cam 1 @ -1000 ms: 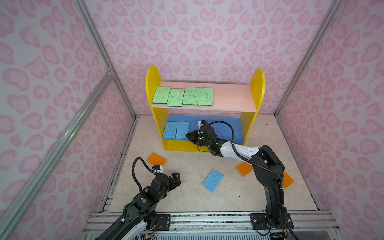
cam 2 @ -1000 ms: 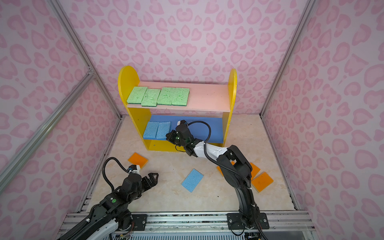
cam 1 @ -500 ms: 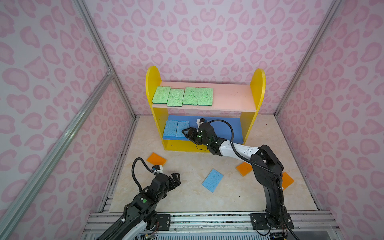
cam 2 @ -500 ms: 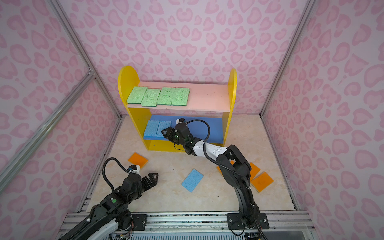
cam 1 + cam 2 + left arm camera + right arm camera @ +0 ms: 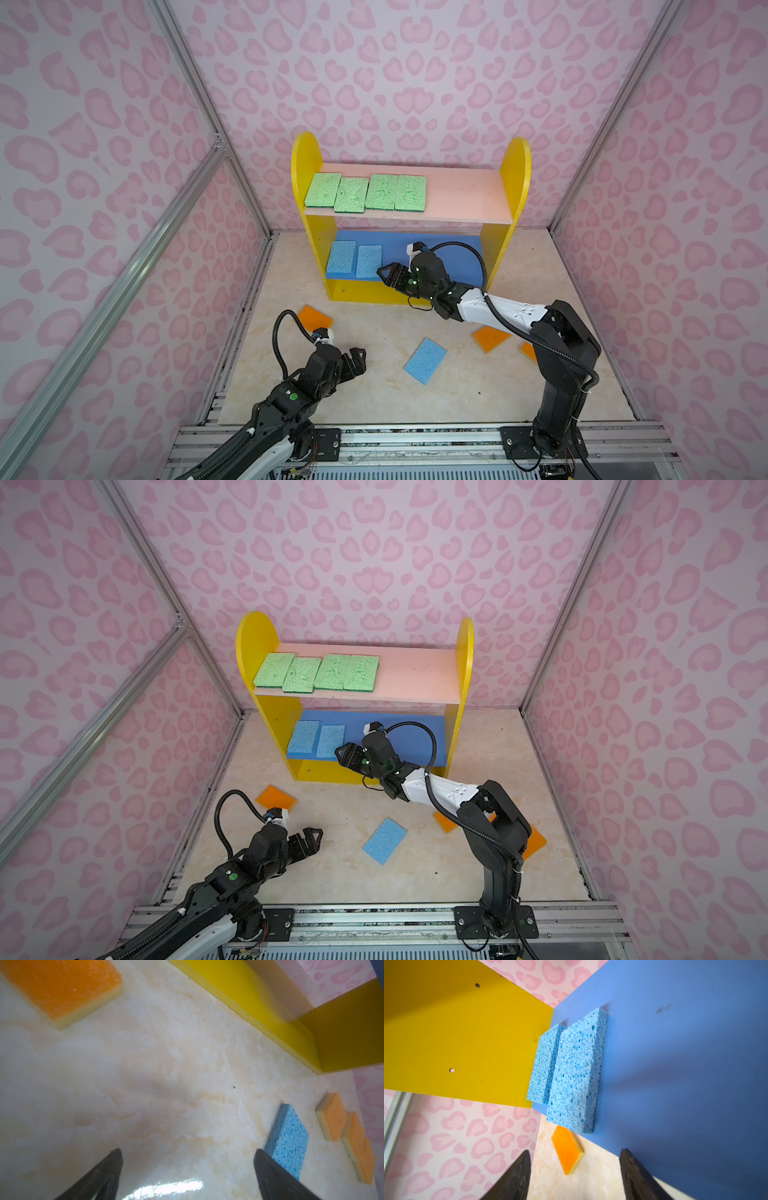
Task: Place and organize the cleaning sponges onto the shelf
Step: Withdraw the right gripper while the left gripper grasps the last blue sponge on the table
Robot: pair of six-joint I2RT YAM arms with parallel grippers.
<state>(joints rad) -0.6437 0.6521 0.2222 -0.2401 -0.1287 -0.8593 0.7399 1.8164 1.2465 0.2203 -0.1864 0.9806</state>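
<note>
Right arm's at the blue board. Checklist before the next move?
1. Right claw open, empty: ok.
2. Two blue sponges flat, side by side on blue board, clear of the claw: ok.
3. Free board space beside them: ok.
4. Left claw open, empty: ok.
5. Floor blue sponge flat, nothing on it: ok.
6. Orange sponges near right arm all separate: cannot tell, the arm partly covers them.

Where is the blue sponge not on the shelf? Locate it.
In both top views the loose blue sponge lies on the tabletop, between the left pincer and an orange sponge.
</note>
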